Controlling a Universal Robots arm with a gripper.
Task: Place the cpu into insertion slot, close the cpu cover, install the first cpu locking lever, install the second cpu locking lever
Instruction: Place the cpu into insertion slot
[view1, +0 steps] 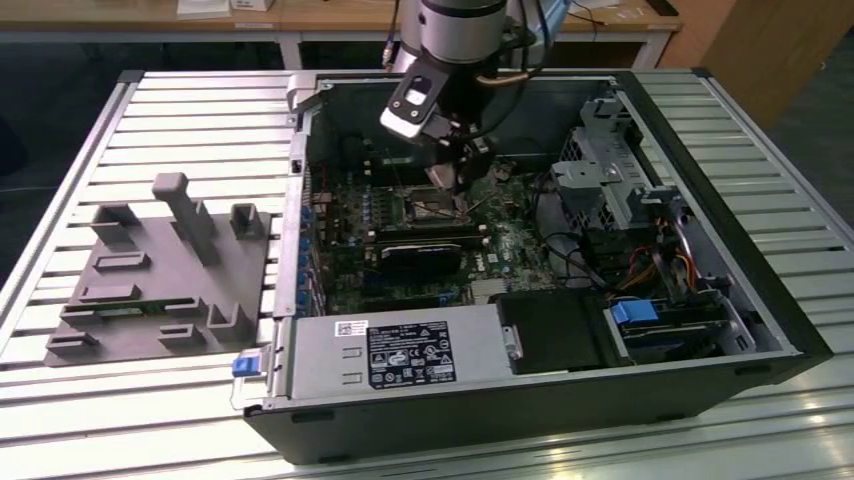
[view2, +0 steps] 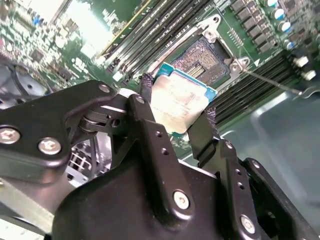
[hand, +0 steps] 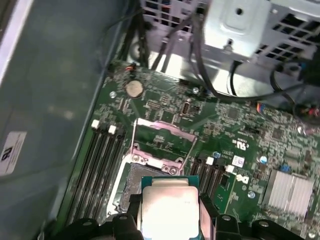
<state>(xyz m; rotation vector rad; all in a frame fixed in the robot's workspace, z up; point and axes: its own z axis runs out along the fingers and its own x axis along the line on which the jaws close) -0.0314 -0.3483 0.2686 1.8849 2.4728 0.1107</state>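
My gripper (view1: 455, 176) hangs inside the open computer case, shut on the cpu (view2: 181, 101), a flat square chip with a silver-grey top and green edge. In both wrist views the two black fingers (view2: 147, 86) press on opposite edges of the cpu (hand: 167, 209). The insertion slot (view2: 202, 59) lies just below and ahead of the chip, its dark centre uncovered inside a silver rim on the green board. The same slot (hand: 131, 176) is partly hidden behind the chip. The cpu cover (hand: 165, 136) stands swung open at the slot's far side. A thin wire lever (view2: 270, 80) sticks out beside the slot.
Long black memory slots (hand: 97, 165) flank the socket on both sides. A metal drive cage with cables (view1: 607, 175) sits at the exterior view's right, a power supply (view1: 387, 355) at the case front. A grey fixture block (view1: 160, 270) lies on the slatted table outside.
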